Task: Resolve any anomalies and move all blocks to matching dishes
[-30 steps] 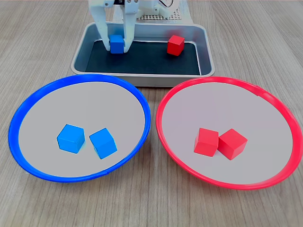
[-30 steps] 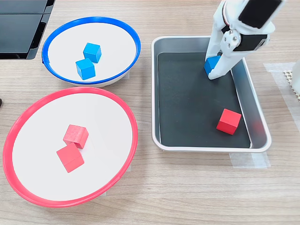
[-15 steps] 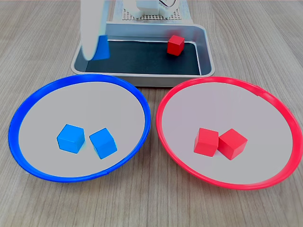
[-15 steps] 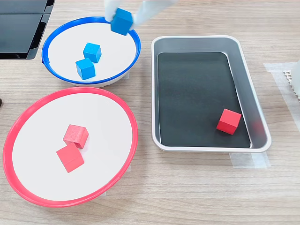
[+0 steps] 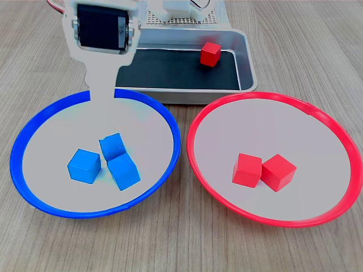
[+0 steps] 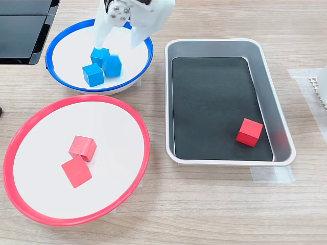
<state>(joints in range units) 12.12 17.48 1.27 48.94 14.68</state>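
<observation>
Three blue blocks lie in the blue-rimmed dish [image 5: 85, 214] [image 6: 49, 53]: one [image 5: 84, 165], one [image 5: 123, 171], and a slightly blurred one [image 5: 112, 146] [image 6: 112, 65] leaning on them. My gripper [image 6: 118, 37] hangs open just above them with nothing between its fingers; in the first exterior view its white body [image 5: 102, 85] is seen from behind. In the red-rimmed dish [image 5: 261, 95] [image 6: 76, 98], two red blocks [image 5: 247, 169] [image 5: 278, 171] touch each other. A third red block [image 5: 210, 54] [image 6: 250, 132] sits alone in the silver tray [image 5: 249, 56] [image 6: 217, 42].
The arm's base [image 5: 181, 8] stands behind the tray. A black flat object [image 6: 20, 25] lies at the second exterior view's top left. A white mesh pad and tape [image 6: 317, 87] sit at the second exterior view's right edge. Wooden tabletop surrounds the dishes.
The gripper lifted a blue block out of the tray, carried it over the blue-rimmed dish and opened. That block now rests with the other two blue ones.
</observation>
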